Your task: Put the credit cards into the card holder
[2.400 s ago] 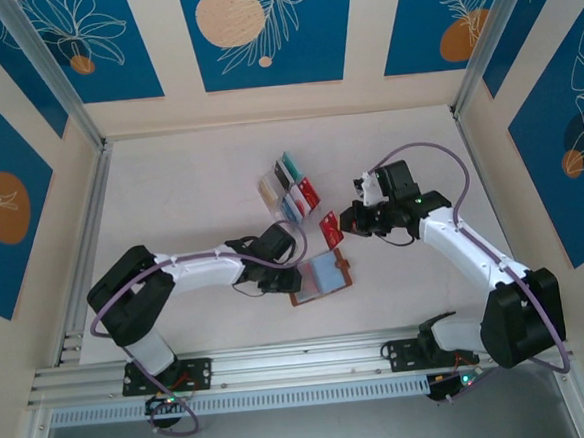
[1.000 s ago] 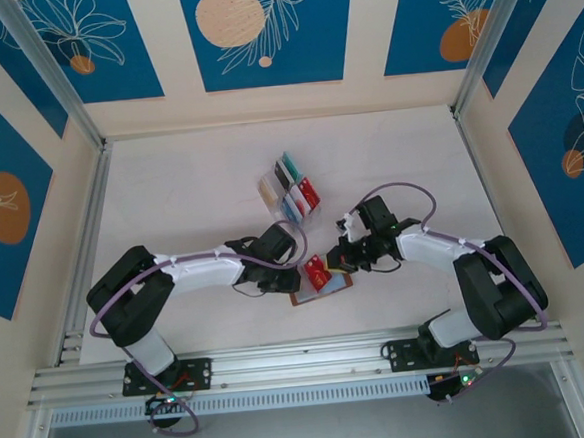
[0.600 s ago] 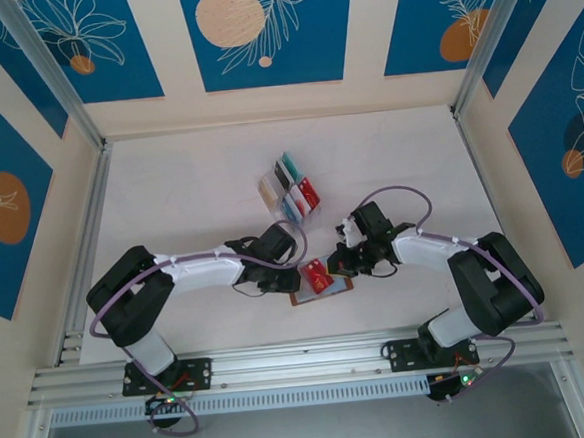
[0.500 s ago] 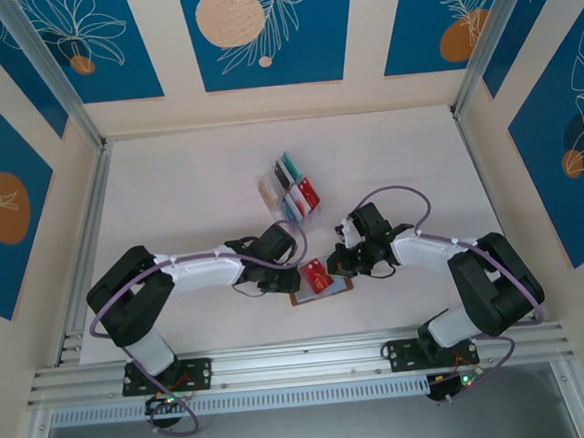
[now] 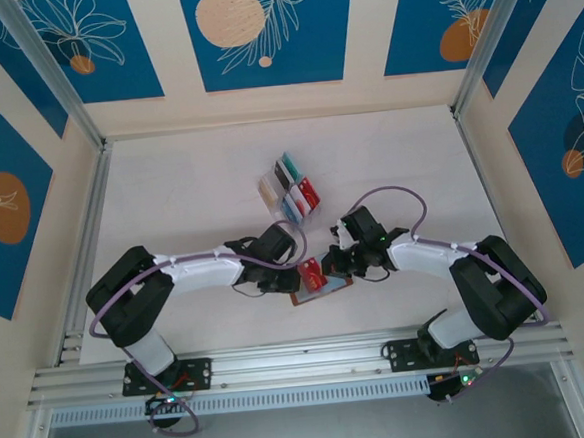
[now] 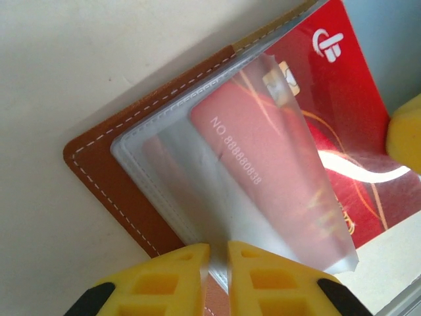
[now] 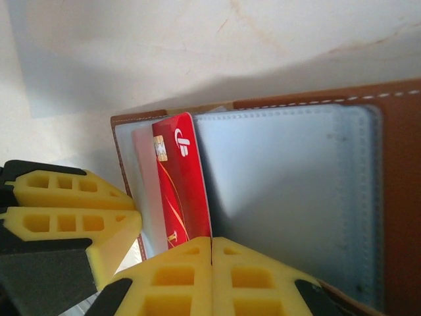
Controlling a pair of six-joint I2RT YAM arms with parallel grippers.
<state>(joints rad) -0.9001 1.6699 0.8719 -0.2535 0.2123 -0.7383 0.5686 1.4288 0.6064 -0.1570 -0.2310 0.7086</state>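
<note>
The brown leather card holder (image 5: 335,286) lies open on the table in front of the arms. My left gripper (image 6: 218,249) is shut on the edge of a clear plastic pocket (image 6: 197,184) of the card holder (image 6: 99,164) and lifts that pocket open. My right gripper (image 7: 211,240) is shut on a red credit card (image 7: 181,178) and holds it on edge, its leading part inside the raised pocket. Through the plastic the red card (image 6: 342,99) shows partway in. From above, the left gripper (image 5: 282,277) and right gripper (image 5: 332,265) meet over the red card (image 5: 313,273).
A clear slotted rack (image 5: 290,187) with several more cards stands just behind the holder. My left gripper's yellow fingers (image 7: 72,204) sit close beside the red card in the right wrist view. The frame rail (image 5: 302,364) runs along the near edge.
My right arm has carried the red card down and left from above the table to the card holder and slid it partway into the pocket. My left gripper has kept its hold.
</note>
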